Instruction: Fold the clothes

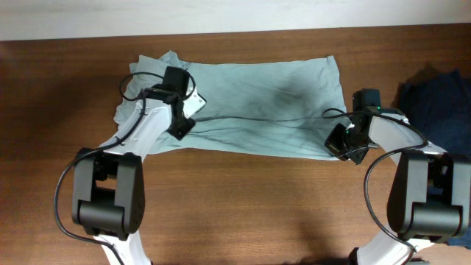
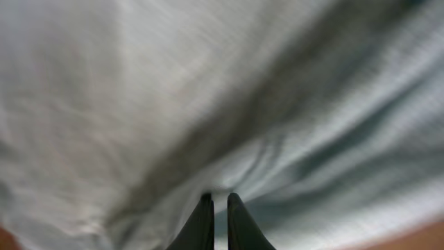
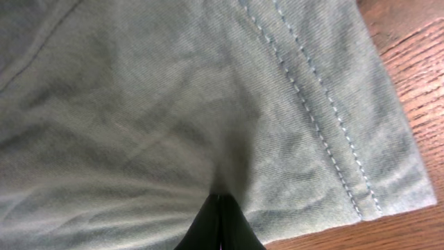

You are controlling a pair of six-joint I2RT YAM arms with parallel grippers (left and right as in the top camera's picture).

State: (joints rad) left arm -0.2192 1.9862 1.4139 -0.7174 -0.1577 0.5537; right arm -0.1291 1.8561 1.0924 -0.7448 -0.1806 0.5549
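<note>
The pale T-shirt (image 1: pixel 272 103) lay spread flat and sideways across the far part of your counter (image 1: pixel 243 213). Its stitched hem was at the right end, and its left end was bunched up. Your left fingers (image 2: pixel 203 223) were pinched almost together on a fold of the shirt near its left end, with only a thin strip of cloth between them. Your right fingers (image 3: pixel 219 226) were pressed fully together on the fabric at the near right corner, just inside the hem. A taut crease ran through the cloth from one grip to the other. A dark navy garment (image 1: pixel 434 92) sat at the counter's right edge, apart from the shirt.
</note>
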